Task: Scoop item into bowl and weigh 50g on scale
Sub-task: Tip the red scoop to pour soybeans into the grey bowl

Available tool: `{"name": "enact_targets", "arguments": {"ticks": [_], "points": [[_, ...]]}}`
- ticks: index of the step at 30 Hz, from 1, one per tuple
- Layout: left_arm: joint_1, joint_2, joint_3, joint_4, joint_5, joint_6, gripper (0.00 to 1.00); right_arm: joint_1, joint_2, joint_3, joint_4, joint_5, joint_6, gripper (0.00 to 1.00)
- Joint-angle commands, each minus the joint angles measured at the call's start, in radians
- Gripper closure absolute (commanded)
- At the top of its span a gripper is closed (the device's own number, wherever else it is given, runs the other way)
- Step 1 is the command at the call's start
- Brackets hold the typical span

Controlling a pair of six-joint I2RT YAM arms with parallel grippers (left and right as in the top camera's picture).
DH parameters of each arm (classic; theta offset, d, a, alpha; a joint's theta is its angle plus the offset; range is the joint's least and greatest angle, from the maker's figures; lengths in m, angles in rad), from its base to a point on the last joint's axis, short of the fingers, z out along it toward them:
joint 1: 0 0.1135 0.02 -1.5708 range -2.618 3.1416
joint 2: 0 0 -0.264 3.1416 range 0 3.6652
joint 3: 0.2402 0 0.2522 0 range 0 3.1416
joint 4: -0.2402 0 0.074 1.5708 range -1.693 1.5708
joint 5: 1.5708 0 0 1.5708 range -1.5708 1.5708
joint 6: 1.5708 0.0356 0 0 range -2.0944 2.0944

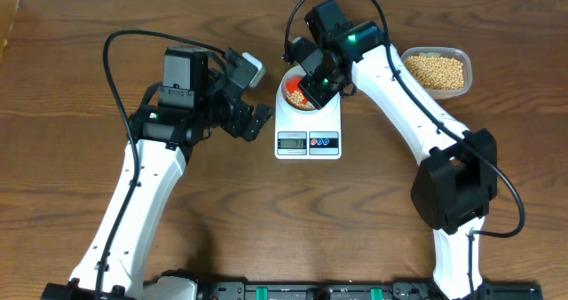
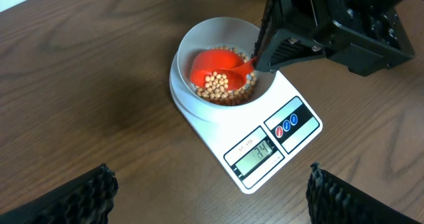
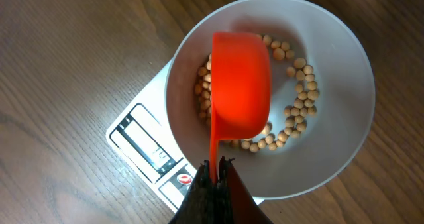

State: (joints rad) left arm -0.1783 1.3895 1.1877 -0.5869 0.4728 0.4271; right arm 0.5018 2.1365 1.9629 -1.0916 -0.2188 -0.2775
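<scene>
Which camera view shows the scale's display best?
Left wrist: the scale's display faces the camera unobstructed, its digits large and legible. Overhead shows it whole but too small to read. Right wrist catches it obliquely beside the bowl, digits unclear.

A clear plastic tub [image 1: 468,72] stands toward the far right. The table [image 1: 71,105] beneath it is brown, grained wood.

Overhead looks straight down on counter [image 1: 71,87]; left wrist sees bowl [image 2: 212,32], scale [image 2: 212,134] obliquely; right wrist close above both.
</scene>
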Motion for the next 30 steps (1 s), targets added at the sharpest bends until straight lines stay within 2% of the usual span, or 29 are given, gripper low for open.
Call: {"name": "enact_targets", "arguments": {"ticks": [1, 9, 30], "points": [[0.002, -0.002, -0.004, 0.0, 0.013, 0.018, 0.06, 0.005, -0.019, 0.019, -0.003, 0.027, -0.015, 0.99], [0.002, -0.002, -0.004, 0.0, 0.013, 0.018, 0.06, 0.006, -0.067, 0.019, 0.003, 0.108, -0.015, 0.98], [0.002, -0.002, -0.004, 0.0, 0.013, 0.018, 0.06, 0.007, -0.127, 0.019, 0.005, 0.151, -0.014, 0.99]]}}
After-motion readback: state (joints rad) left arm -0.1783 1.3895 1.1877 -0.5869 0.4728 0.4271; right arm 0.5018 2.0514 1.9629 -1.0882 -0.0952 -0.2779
